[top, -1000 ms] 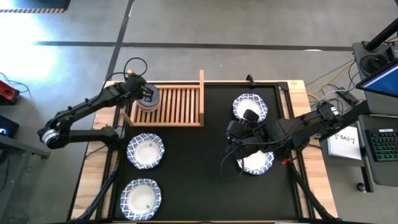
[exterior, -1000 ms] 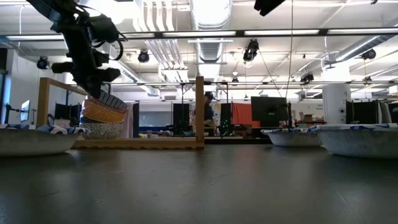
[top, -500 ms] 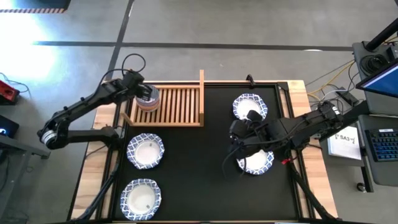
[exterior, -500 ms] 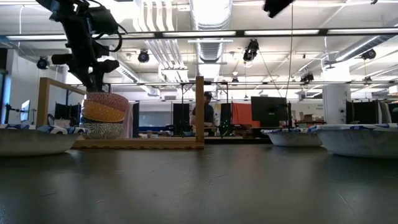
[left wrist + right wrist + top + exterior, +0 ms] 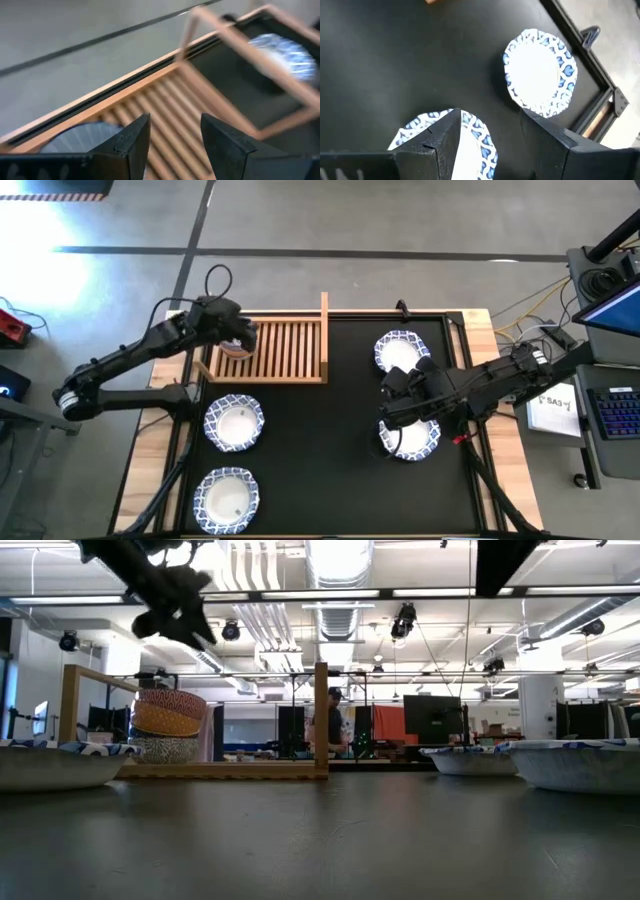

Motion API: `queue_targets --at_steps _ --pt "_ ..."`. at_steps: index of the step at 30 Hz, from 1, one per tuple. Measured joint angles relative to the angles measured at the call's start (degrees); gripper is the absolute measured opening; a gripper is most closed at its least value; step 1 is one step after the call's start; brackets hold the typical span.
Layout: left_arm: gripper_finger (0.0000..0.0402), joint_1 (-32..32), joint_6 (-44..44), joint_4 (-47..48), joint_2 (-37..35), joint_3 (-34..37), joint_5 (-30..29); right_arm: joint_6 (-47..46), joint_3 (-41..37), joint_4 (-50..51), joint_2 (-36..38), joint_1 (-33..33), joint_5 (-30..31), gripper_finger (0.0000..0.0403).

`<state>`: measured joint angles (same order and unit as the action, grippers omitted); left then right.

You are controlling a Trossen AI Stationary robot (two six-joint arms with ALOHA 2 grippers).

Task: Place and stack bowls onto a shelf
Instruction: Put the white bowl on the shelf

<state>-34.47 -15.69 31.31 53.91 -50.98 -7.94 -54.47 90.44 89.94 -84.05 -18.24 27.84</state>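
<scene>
On the wooden shelf (image 5: pixel 280 348), at its left end, we see the small bowls resting as one stack (image 5: pixel 167 726); above it hangs the left end effector (image 5: pixel 170 135), fingers spread and empty. Four wide blue-rimmed bowls lie on the table (image 5: pixel 320 450). Over the nearer right-hand bowl (image 5: pixel 410 440) we find the right end effector (image 5: pixel 487 135), fingers spread about its rim. We judge the wide bowls come next: close on this rim, lift, carry to the shelf's free slats.

light slatted wood shelf (image 5: pixel 280 350), matt black table (image 5: pixel 330 450), glossy white bowls (image 5: pixel 234 423).
</scene>
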Motion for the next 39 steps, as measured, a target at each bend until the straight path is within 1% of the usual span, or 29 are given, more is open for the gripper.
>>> queue_targets --at_steps 6,9,12,16,20,23,25,27,31,36,39 --pt "0.0158 9.9 -0.93 -1.95 -0.9 0.0 0.0 -0.28 -3.21 0.1 2.05 1.78 -3.29 0.0192" --pt "0.0158 15.09 -2.12 -2.89 -0.76 0.0 -0.38 -1.61 -5.82 -0.45 3.37 2.57 -5.04 0.0192" --pt "0.0158 19.89 -3.24 -3.8 -0.55 0.0 -1.76 -3.08 -9.52 -2.06 4.8 2.69 -8.23 0.0192" --pt "0.0158 25.74 -4.8 -6.27 -0.55 0.0 -1.99 -5.75 -15.93 -9.34 6.05 2.45 -14.22 0.0192" --pt "0.0158 30.19 -5.96 -9.68 -0.55 0.0 -2.1 -10.93 -22.41 -19.45 6.35 1.8 -21.54 0.0192" --pt "0.0158 32.24 -5.9 -11.56 -0.37 0.0 -2.12 -12.35 -26.57 -28.64 5.81 0.57 -27.52 0.0192" --pt "0.0158 32.92 -5.86 -12.33 -0.32 0.0 -2.43 -13.57 -28.62 -32.45 5.14 -0.3 -29.08 0.0192" --pt "0.0158 33.14 -5.85 -12.35 -0.28 0.0 -3.45 -14.85 -29.88 -33.37 4.3 -1.09 -29.42 0.0192" --pt "0.0158 33.19 -5.85 -12.33 -0.28 0.0 -3.67 -16.72 -31.12 -34.08 2.88 -2.81 -29.39 0.0192" --pt "0.0158 33.19 -5.33 -12.18 -0.26 0.0 -3.67 -18.05 -32.44 -40.64 1.79 -4.98 -29.87 0.0192" --pt "0.0158 33.19 -5.21 -12.05 -0.19 0.0 -3.67 -18.57 -32.53 -42.04 1.17 -5.91 -29.69 0.0192"
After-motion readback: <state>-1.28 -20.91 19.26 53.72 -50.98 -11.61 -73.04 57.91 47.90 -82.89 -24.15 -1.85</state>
